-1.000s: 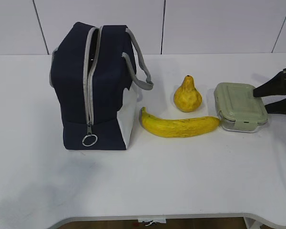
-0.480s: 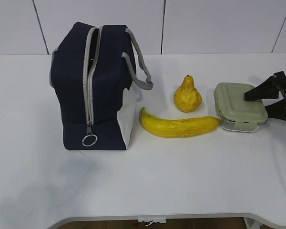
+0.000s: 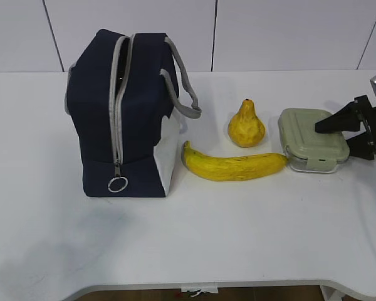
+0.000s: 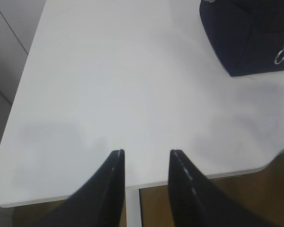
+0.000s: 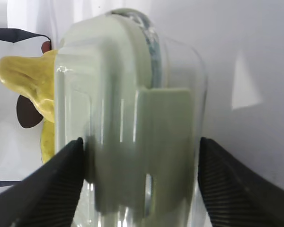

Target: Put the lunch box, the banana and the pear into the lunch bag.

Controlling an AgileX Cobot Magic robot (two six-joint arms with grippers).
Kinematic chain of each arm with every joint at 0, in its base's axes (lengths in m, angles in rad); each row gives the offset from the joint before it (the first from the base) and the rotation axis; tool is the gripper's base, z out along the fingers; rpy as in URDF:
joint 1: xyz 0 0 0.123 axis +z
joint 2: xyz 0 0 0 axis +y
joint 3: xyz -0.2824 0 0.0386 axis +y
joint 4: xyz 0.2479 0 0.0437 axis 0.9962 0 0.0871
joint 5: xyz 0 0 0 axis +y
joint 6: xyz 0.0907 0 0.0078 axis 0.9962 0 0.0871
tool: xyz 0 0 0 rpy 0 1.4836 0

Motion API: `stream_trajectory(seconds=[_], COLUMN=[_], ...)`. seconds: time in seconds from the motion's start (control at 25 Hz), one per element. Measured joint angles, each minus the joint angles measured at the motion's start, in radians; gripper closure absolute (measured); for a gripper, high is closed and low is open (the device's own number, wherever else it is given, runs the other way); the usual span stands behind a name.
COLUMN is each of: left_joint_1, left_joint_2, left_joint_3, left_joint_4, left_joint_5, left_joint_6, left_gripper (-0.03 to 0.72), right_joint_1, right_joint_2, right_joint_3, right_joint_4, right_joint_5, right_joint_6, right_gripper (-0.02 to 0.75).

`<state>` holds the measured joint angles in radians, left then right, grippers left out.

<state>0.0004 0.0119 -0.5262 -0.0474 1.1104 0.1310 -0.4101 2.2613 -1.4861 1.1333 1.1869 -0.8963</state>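
Sage-green lid and clear walls mark the lunch box (image 3: 313, 148), seen in the exterior view at the right of the table (image 3: 238, 238), its left end touching the tip of the banana (image 3: 234, 166); the pear (image 3: 246, 126) sits just behind. The right gripper (image 3: 351, 133) is brought in from the right, jaws apart and straddling the box's right end. Compared with a second ago, it has been pushed further in, and box and banana have been nudged slightly left. The lunch bag (image 3: 122, 113) stands well to the left, zipper open at the top.

From the left wrist, the left gripper (image 4: 146, 153) is seen parted and empty over bare table, the bag's corner far off.

From the right wrist, the box (image 5: 132, 127) is caught between the spread fingers (image 5: 52, 189), short end on; firm contact cannot be told.
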Motion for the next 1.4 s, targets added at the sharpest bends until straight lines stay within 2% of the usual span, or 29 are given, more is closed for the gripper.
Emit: stream_trajectory(seconds=[0.28, 0.4, 1.16, 1.4], left_joint_1=[0.000, 0.000, 0.000, 0.000], left_joint_2=[0.000, 0.000, 0.000, 0.000], left_joint_3=[0.000, 0.000, 0.000, 0.000], left_joint_4=[0.000, 0.000, 0.000, 0.000], left_joint_5=[0.000, 0.000, 0.000, 0.000], left_joint_6=[0.000, 0.000, 0.000, 0.000], left_gripper=[0.444, 0.444, 0.444, 0.444], right_joint_1=[0.000, 0.000, 0.000, 0.002], right_joint_2=[0.000, 0.000, 0.000, -0.025], right_joint_3=[-0.004, -0.004, -0.004, -0.004], right_joint_4=[0.015, 0.017, 0.020, -0.031], right_joint_5=[0.006, 0.006, 0.009, 0.009], right_joint_6=[0.000, 0.000, 0.025, 0.092], right_gripper=[0.304, 0.327, 0.366, 0.367])
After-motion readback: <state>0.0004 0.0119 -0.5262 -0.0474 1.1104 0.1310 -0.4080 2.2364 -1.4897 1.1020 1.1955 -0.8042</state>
